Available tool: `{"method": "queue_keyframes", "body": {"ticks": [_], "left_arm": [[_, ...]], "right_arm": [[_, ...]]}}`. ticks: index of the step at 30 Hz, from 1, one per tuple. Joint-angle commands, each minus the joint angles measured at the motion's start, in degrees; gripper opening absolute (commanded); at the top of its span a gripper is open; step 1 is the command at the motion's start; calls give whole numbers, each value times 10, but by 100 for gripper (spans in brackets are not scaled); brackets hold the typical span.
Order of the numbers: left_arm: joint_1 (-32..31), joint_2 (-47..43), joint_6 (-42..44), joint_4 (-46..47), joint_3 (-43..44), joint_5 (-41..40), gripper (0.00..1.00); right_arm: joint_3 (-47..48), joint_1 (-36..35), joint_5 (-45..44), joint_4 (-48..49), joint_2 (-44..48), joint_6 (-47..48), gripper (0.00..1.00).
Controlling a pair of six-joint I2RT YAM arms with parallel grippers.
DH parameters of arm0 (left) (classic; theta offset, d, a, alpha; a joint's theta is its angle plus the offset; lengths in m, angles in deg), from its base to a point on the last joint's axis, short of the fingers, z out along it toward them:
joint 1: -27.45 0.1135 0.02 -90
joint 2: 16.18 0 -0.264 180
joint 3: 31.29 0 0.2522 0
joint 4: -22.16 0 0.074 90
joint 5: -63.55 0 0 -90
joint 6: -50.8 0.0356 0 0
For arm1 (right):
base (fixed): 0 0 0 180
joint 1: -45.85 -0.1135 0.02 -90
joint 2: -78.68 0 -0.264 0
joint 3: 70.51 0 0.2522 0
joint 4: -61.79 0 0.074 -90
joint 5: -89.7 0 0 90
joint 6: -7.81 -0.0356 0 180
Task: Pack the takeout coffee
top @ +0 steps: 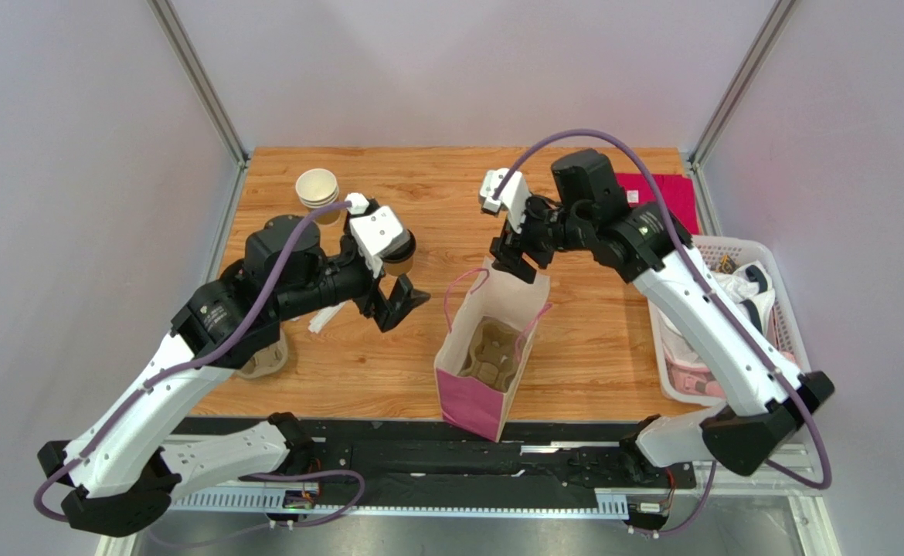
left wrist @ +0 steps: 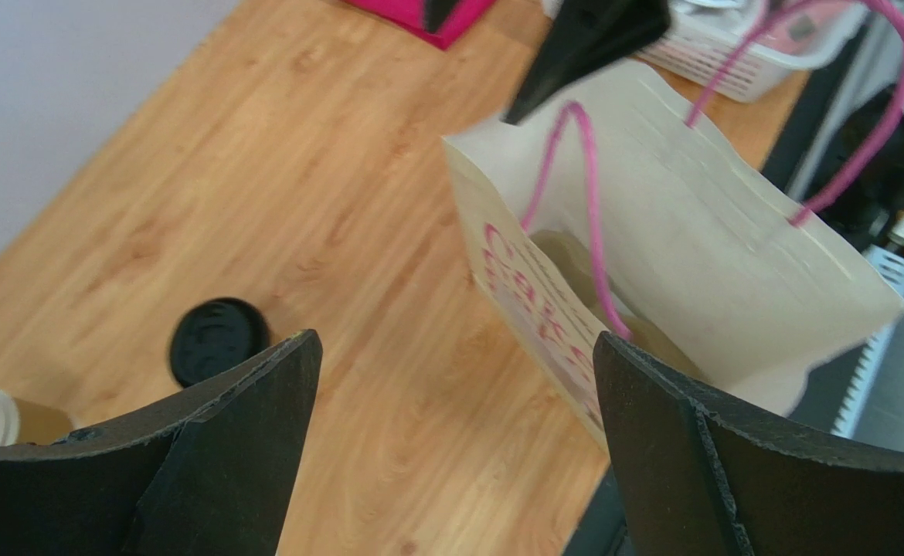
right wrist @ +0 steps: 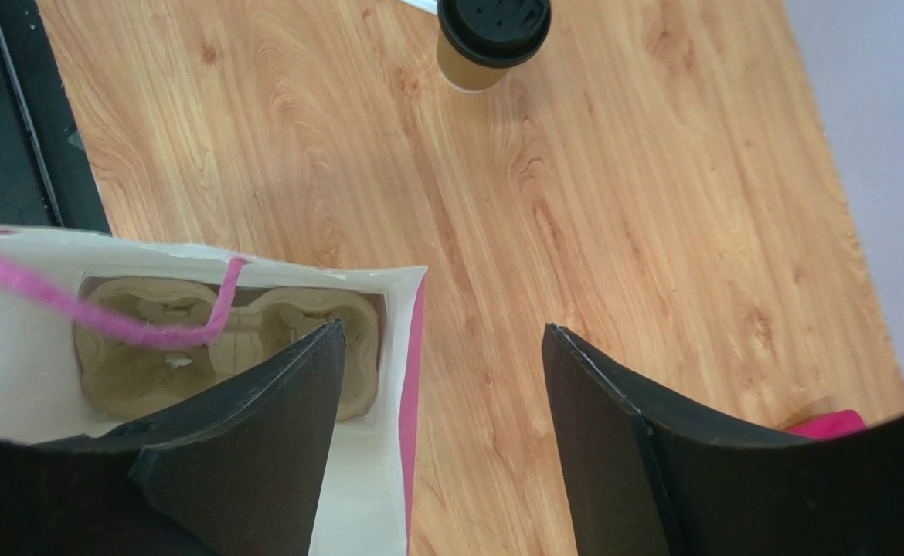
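Wooden tabletop (top: 608, 336), grey walls. Takeout coffee (right wrist: 492, 41) stands lidded at the top of the right wrist view, outside the paper bag (top: 468, 400). Left jaws and right jaws both wide, empty; guessing left grabs it next, then down into the carrier (right wrist: 120, 377)

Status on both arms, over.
Left gripper open, right gripper open above paper bag. Lidded coffee cup upright on table, unbagged. Cup carrier inside bag.
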State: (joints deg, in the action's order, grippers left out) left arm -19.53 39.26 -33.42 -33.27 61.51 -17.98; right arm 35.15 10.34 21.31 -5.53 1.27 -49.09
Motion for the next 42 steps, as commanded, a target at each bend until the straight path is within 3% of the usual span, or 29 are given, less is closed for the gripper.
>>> {"method": "queue_keyframes", "body": {"ticks": [1,8,11,13,14,15,18,25,36,39,42], "left_arm": [[8,-38,-31,-10,-36,101,95],[60,-28,-9,6,-66,81,96],[83,-10,-13,11,-69,90,96],[94,-2,-20,17,-69,89,96],[99,0,-23,19,-69,88,96],[105,2,-25,23,-71,87,96],[116,8,-32,35,-72,77,96],[133,30,-39,71,-86,88,96],[145,92,-31,75,-65,118,92],[157,144,-39,38,-22,59,87],[185,234,-39,-46,64,18,90]], "right_arm": [[78,2,26,-129,-66,16,69],[102,3,41,-175,-120,66,63],[106,5,27,-182,-132,58,51],[110,6,23,-183,-132,43,32],[112,10,20,-180,-129,16,5],[111,11,6,-168,-120,-2,0],[87,30,-14,-106,-66,-91,0],[-92,33,-47,56,107,-202,0],[-152,24,-183,53,133,-259,0],[-139,24,-214,30,108,-283,0],[-128,30,-235,10,89,-297,0]]}}
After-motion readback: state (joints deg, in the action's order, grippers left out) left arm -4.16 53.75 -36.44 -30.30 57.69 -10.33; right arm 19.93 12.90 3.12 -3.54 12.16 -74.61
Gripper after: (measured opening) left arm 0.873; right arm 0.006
